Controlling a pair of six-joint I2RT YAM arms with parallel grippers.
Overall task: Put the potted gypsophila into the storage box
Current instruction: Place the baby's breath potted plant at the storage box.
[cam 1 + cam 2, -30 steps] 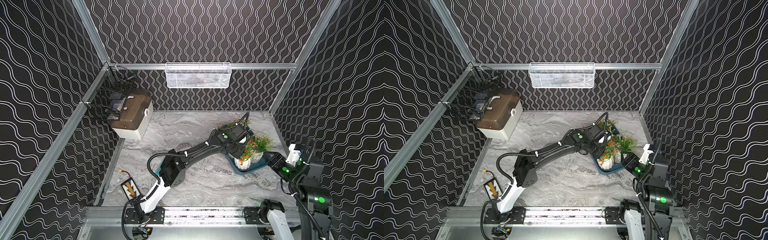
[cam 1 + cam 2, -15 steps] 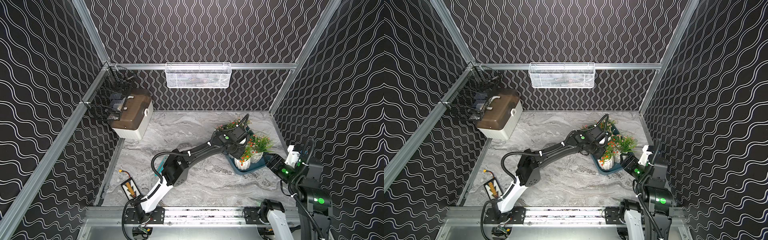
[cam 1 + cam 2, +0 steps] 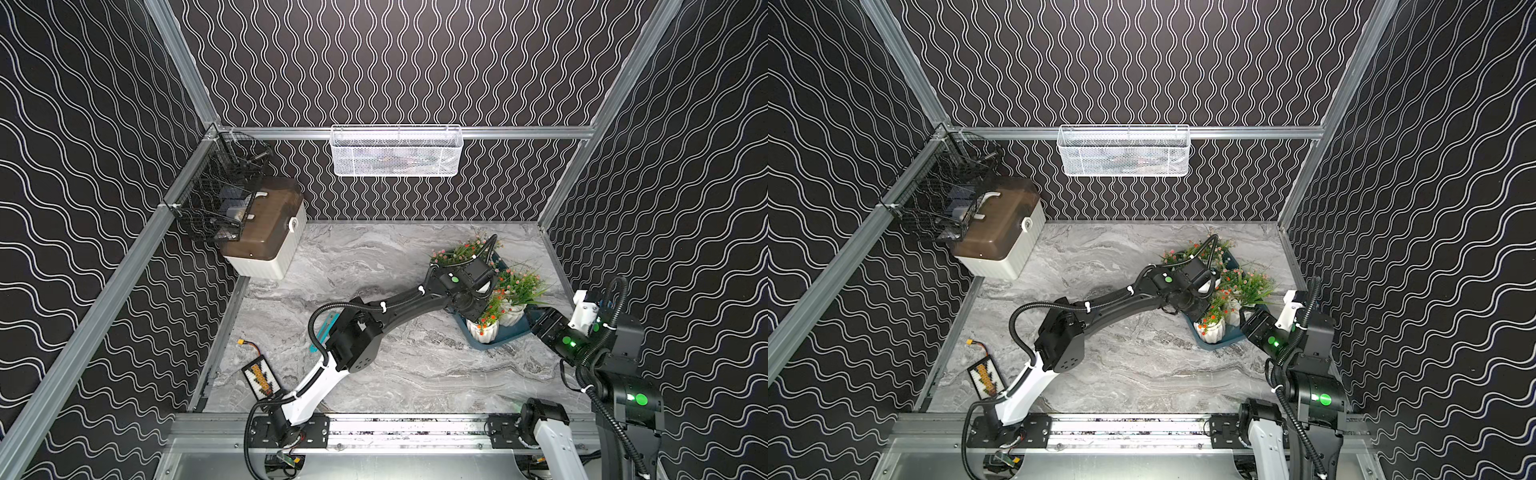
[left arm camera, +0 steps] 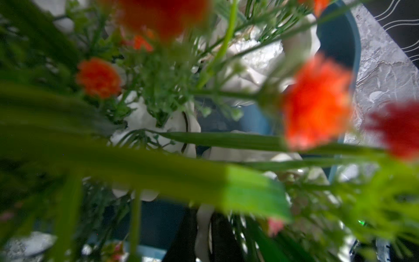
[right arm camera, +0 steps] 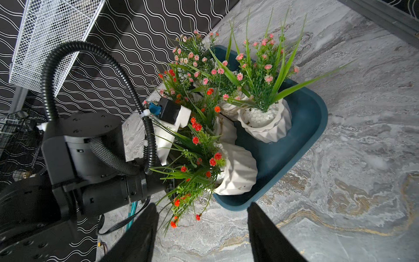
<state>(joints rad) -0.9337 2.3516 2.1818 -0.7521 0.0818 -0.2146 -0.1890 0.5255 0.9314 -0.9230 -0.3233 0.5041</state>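
Placing: left fingers (image 4: 221,240) pinch a pot (image 4: 204,229) rim, box (image 4: 337,38) below them; right fingers (image 5: 136,238) spread (idle). Next we release.

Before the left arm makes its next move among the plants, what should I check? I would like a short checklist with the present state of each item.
1. Left tool shut: ok.
2. What it pinches: cannot tell, the wrist view is blurred.
3. Right tool open and holding nothing: ok.
4. Pink-flowered pot upright in the storage box: ok.
5. Red-flowered pot at the box corner nearest the right tool upright: not ok, it seems to lean.
6. All six plants inside the box: cannot tell, some are hidden.
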